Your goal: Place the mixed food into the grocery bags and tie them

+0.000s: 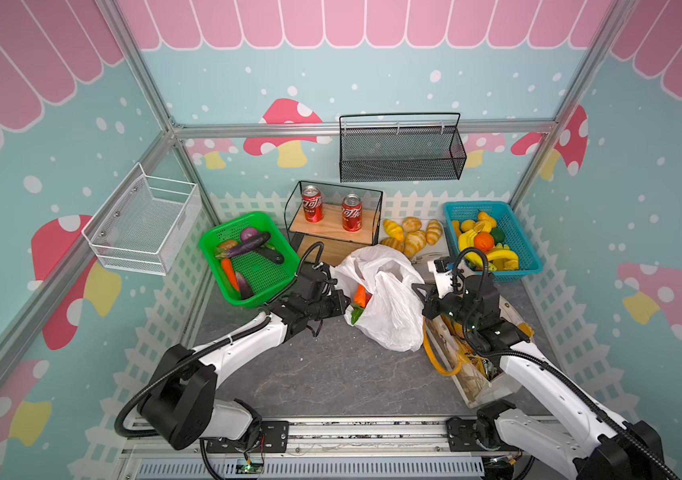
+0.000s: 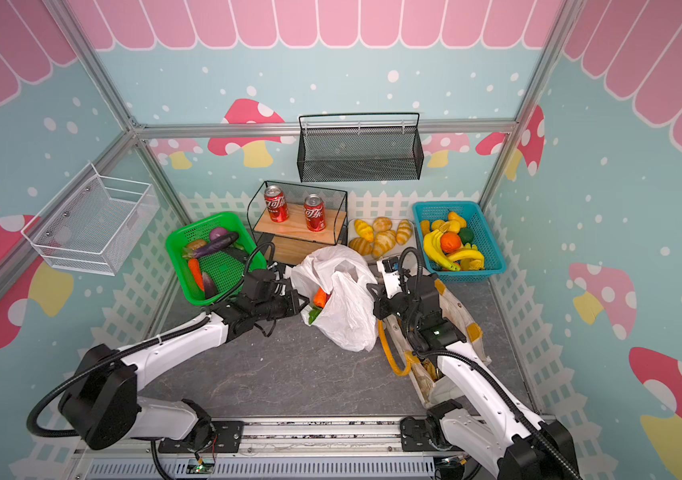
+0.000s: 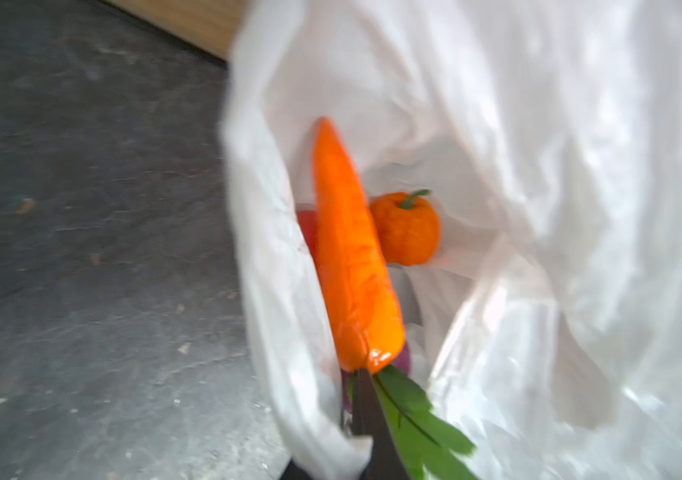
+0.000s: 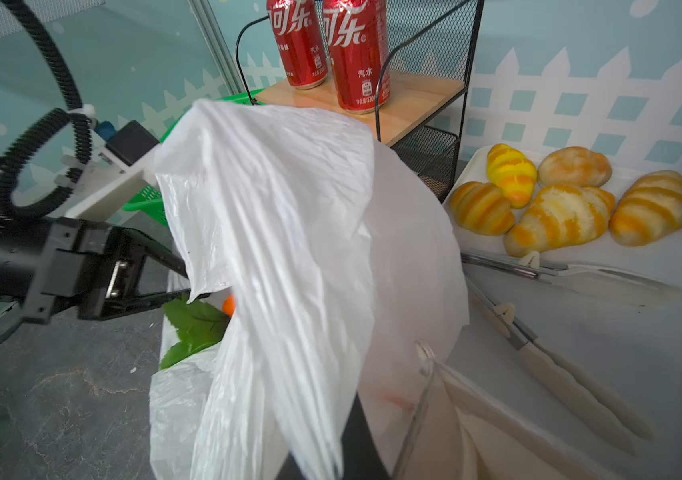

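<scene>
The white plastic bag (image 1: 389,307) sags on the desk (image 1: 310,374). The right gripper (image 1: 417,288) is clamped on the bag's film and holds it up; the left gripper (image 1: 344,304) is closed at the bag's mouth, beside the leaves of a carrot (image 3: 351,249), though I cannot tell what it pinches. The carrot and an orange pumpkin (image 3: 405,228) lie inside the bag; the cream tote (image 1: 472,390) lies just beside it.

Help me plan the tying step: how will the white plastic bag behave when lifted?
Probably floppy: the white plastic bag drapes in creased folds and holds no shape. Likely light and slippery, since the film looks thin and glossy. The carrot and pumpkin lying loose inside may slide and shift its weight.
</scene>
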Robot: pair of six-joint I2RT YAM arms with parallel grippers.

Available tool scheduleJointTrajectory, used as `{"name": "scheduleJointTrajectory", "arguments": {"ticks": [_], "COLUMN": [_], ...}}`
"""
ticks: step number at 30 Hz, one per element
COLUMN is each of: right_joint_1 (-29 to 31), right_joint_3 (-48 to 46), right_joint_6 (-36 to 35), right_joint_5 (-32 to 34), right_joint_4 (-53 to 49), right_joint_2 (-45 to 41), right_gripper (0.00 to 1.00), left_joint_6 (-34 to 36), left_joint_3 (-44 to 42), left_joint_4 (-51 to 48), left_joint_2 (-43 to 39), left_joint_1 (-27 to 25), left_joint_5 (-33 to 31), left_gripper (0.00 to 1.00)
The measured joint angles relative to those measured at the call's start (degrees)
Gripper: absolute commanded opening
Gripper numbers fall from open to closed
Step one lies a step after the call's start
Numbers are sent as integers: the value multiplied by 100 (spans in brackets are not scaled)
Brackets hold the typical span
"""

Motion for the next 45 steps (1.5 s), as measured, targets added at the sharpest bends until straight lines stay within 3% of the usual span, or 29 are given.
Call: {"name": "scheduleJointTrajectory", "arguments": {"ticks": [5,10,16,22,26,30,38,45], "right_joint_1": [0,-2,76,669,756,750,1036,1836], "right_joint_3": [769,1276,1690,2538,2918,3101,3091,2710], "right_joint_6": [-164,-203,125,179,46,-201,-846,-1464], "right_joint_5": [310,190,-660,-879,-678,-136,1292,2116], "right_joint_4": [-413,-525,-238,-101,-127,-487,-1287,-1362], "right_joint_2": [-247,-44,1051,2177,2636,2835,2026,1093], "right_gripper": [0,0,0,2,17,35,68,75], "left_joint_6": [92,280,501,205,-214,-450,-619,-632], "left_joint_3": [166,219,-297,-1694,-2107,-1993,-1908,-1888], "left_joint_4": [-452,-942,-881,743,1456,1360,1163,1080], "left_joint_2": [-1025,-1943,-2769,-3235,-3093,-2839,-2708,-2688], "left_joint_1": [-44,-44,-374,-1123,-1209,-1213,-1215,-1215], "left_joint_5": [979,1305,876,125,-463,-1014,-1484,-1582], "left_gripper": [6,4,4,8,8,9,10,10]}}
